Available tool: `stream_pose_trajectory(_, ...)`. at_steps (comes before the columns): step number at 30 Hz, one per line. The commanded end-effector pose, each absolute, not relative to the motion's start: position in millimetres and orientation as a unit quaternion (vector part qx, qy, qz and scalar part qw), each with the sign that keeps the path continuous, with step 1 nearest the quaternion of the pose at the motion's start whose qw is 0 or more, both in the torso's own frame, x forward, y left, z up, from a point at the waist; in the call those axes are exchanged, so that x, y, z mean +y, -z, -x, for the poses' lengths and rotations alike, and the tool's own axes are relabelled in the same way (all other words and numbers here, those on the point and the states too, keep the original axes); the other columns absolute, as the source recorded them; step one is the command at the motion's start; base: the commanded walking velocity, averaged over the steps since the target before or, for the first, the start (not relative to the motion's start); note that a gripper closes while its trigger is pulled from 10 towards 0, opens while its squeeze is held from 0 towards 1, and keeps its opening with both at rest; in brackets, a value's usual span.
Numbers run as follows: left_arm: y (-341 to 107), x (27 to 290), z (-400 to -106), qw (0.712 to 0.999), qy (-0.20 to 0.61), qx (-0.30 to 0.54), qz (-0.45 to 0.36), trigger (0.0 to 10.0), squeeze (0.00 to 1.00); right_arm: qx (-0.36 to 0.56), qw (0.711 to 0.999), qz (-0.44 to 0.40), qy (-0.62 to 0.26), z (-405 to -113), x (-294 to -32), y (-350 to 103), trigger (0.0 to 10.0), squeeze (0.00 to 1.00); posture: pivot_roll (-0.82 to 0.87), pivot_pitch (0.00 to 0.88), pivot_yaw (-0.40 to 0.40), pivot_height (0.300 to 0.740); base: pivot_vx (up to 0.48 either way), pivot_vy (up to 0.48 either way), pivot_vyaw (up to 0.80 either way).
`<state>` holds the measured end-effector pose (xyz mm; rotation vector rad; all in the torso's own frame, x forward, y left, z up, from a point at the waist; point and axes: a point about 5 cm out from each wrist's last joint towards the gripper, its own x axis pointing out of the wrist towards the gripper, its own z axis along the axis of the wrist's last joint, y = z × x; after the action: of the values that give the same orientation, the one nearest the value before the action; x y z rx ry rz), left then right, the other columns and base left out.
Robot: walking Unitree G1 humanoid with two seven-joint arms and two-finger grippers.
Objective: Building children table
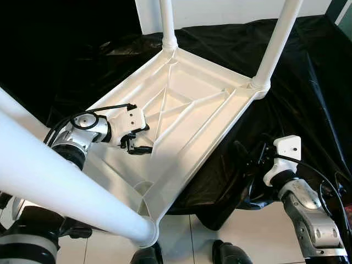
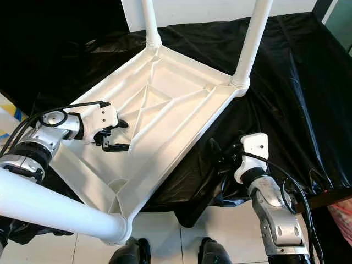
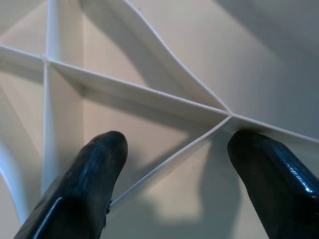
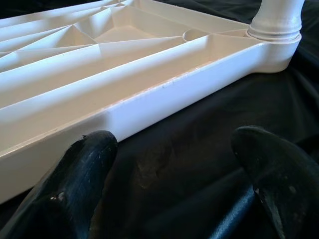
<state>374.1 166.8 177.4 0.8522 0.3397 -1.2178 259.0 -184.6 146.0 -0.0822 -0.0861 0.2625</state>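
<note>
A white plastic children's table lies upside down on a black cloth, ribbed underside up. Two legs stand in its far corners, one on the left and one on the right. A third leg sticks out of the near corner socket toward me. My left gripper is open just above the ribs near the table's left side, and crossing ribs lie between its fingers. My right gripper is open over the cloth, close beside the table's right rim and holding nothing.
The black cloth covers the whole work surface and hangs over its near edge. White tiled floor and my feet lie below. A white wall stands behind. The table's near corner overhangs the edge.
</note>
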Motion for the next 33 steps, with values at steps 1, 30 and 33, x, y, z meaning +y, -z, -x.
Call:
stream_pose_trajectory(1,-165,173,-372,0.716,0.544,0.206,-0.387,10.0,0.00,-0.033,0.990,0.042,-0.134,-257,-182,-143,10.0,0.00,-0.09,0.218,0.082,0.740,0.000,0.000,0.00)
stream_pose_trajectory(30,-187,182,-391,0.813,0.422,0.174,-0.362,0.0,0.00,-0.027,0.989,0.045,-0.135,-255,-181,-141,10.0,0.00,-0.08,0.218,0.076,0.740,0.000,0.000,0.00)
stream_pose_trajectory(33,-196,181,-395,0.841,0.407,0.144,-0.325,0.0,0.00,-0.027,0.989,0.045,-0.138,-255,-180,-140,10.0,0.00,-0.07,0.211,0.070,0.740,0.000,0.000,0.00)
